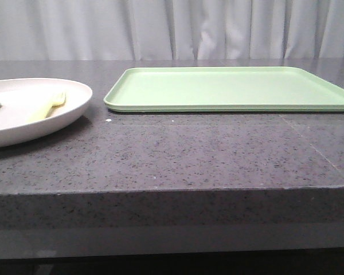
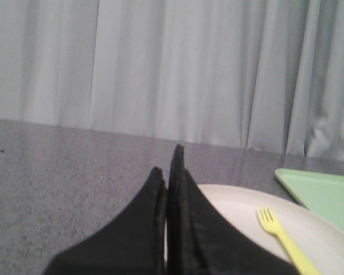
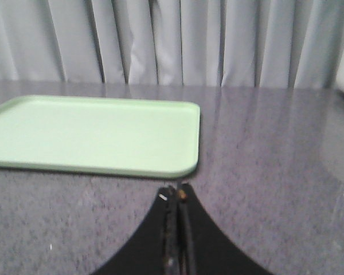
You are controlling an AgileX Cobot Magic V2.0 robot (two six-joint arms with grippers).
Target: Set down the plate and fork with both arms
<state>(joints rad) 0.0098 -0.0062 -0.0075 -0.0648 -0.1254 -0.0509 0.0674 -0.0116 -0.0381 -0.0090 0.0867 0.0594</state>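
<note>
Grey stone counter: fork (image 2: 285, 240) lies in plate (image 1: 74, 94); both claws pressed closed.

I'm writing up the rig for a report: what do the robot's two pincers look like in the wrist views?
Both are matte black. The left pincer has two broad, angular fingers tapering to points. The right pincer looks alike, flaring wide at its base, with small pale and brownish specks at the tips. No cables or markings show.

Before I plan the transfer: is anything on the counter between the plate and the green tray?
Nothing visible. The plate, with the fork lying in it, sits just left of the tray; only bare counter lies between them, and the tray holds nothing.
</note>
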